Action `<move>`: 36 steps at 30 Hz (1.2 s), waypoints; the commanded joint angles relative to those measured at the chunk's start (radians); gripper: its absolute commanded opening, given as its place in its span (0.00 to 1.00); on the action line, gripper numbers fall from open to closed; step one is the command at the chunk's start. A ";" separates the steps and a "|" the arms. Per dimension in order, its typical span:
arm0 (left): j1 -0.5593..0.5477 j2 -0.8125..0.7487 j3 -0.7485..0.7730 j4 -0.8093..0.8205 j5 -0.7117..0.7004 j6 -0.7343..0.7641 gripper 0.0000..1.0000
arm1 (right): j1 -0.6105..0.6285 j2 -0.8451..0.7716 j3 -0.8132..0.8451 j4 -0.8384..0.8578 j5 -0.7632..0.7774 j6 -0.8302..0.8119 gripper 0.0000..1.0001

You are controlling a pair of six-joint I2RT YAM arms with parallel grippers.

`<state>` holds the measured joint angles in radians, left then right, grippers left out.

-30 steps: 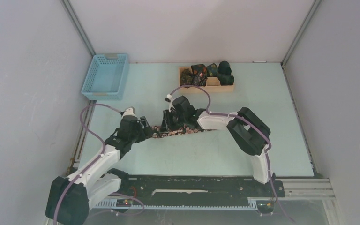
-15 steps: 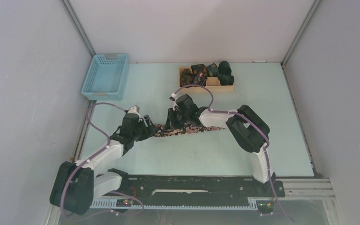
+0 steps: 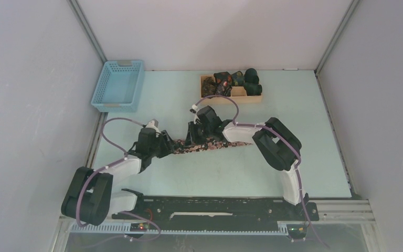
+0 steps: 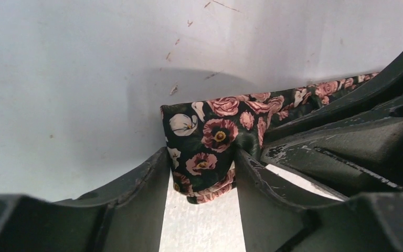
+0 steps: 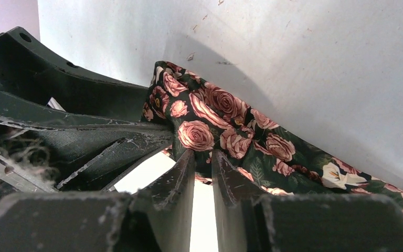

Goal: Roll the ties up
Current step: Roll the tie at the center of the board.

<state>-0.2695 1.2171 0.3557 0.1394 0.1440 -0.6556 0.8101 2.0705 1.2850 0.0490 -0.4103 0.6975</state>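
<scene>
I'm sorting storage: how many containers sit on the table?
2. A blue basket at the far left corner; a wooden box along the far edge, holding rolled ties. None looks hidden.

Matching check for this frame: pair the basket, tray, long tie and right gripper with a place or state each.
Things:
1. basket
2. tray
3. long tie
4. right gripper

Place or state:
a. holds rolled ties
b. pinches flowered fabric
c. far left corner
d. stretched across the middle

Pairs: 1-c, 2-a, 3-d, 4-b
</scene>
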 commanded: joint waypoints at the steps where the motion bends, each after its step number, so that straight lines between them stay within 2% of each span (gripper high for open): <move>1: 0.005 0.049 -0.013 0.104 0.082 -0.041 0.53 | 0.004 0.017 0.036 0.005 0.009 -0.015 0.21; 7: 0.006 0.053 -0.032 0.140 0.084 -0.070 0.35 | 0.002 0.012 0.036 0.007 0.007 -0.015 0.21; 13: -0.002 0.010 -0.026 0.078 0.031 -0.057 0.16 | 0.000 -0.039 0.033 -0.024 0.017 -0.024 0.23; 19: -0.045 -0.059 0.023 -0.073 -0.101 -0.010 0.13 | -0.022 -0.140 -0.021 -0.032 0.072 -0.049 0.39; 21: -0.071 -0.073 0.048 -0.123 -0.139 0.009 0.12 | -0.038 -0.154 -0.035 -0.042 0.090 -0.063 0.42; 29: -0.163 -0.083 0.160 -0.302 -0.330 0.070 0.12 | -0.124 -0.193 -0.124 -0.021 0.081 -0.067 0.41; 36: -0.240 -0.018 0.293 -0.467 -0.510 0.120 0.11 | -0.150 -0.232 -0.162 -0.014 0.077 -0.061 0.41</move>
<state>-0.4706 1.1645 0.5594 -0.2150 -0.2111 -0.5941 0.6628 1.9194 1.1294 0.0124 -0.3393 0.6472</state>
